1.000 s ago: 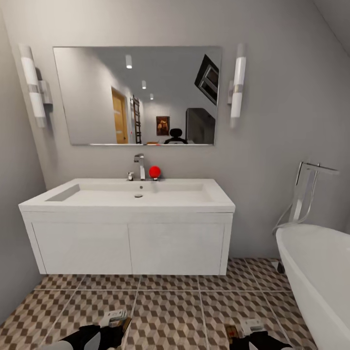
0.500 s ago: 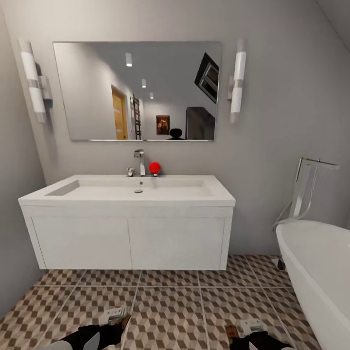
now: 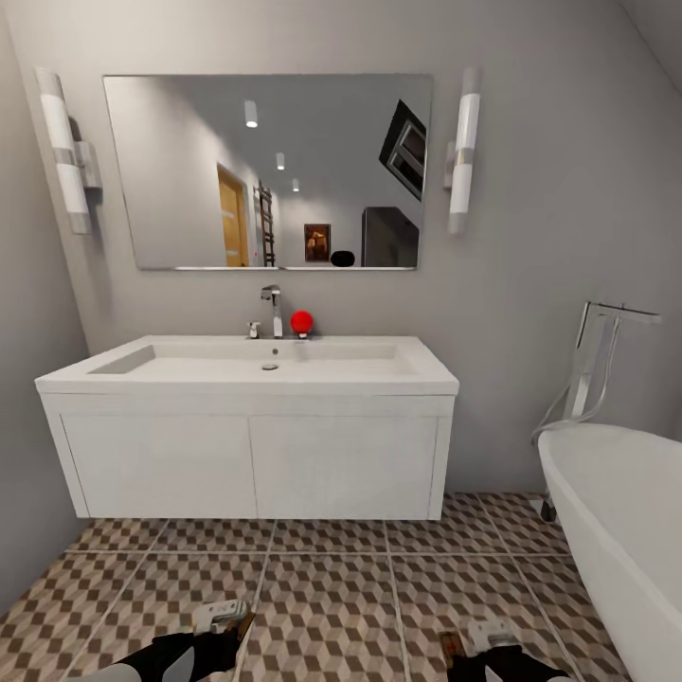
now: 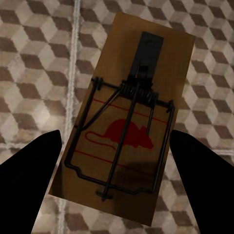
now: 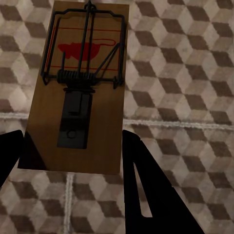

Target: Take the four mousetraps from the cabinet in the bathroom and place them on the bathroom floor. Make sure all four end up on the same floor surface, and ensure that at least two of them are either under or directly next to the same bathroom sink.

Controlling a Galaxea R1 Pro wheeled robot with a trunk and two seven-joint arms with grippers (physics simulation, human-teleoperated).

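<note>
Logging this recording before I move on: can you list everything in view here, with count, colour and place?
Mousetraps: two, tan wood with dark wire and a red mouse mark; one between the left fingers, one between the right fingers, both above the floor.
Sink: one, white, against the wall ahead.
Faucet: one, chrome, behind the basin.
Red ball: one, beside the faucet.
Mirror: one, above the sink.
Wall lamps: two, white, flanking the mirror.
Bathtub: one, white, right.
Floor: brown-beige cube tiles.
Left gripper, right gripper: black, bottom edge.
</note>
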